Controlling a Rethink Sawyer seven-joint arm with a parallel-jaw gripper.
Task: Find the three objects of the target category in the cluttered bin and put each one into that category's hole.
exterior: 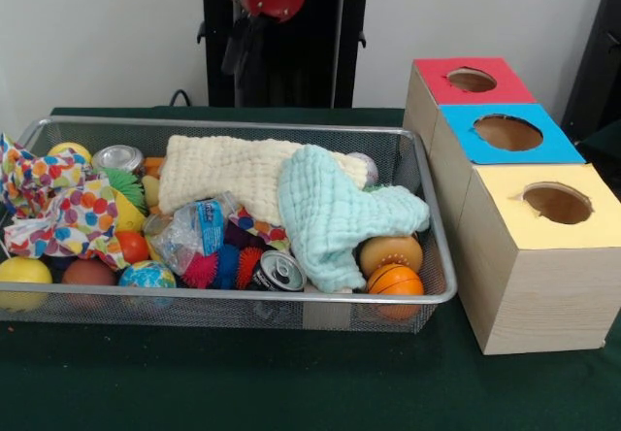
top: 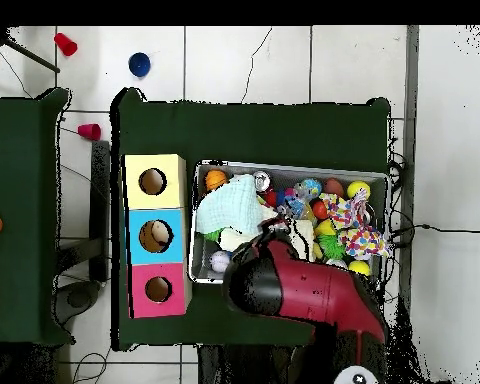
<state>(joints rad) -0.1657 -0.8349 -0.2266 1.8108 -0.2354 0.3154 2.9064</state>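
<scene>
1. You see the red and black robot arm (top: 304, 290) drawn back: from above it reaches over the near edge of the silver wire-mesh basket (exterior: 427, 290); from the front its red joint and dark gripper show at the top.
2. The gripper hangs below the red joint in the front view, but you cannot tell how its fingers stand.
3. No pale plush toys are visible; a cream knitted cloth (exterior: 228, 171) and a mint knitted cloth (exterior: 335, 215) cover the clutter.
4. The blue-topped wooden box's round hole (exterior: 507, 133) sits just beside the basket; something pale shows inside from above.
</scene>
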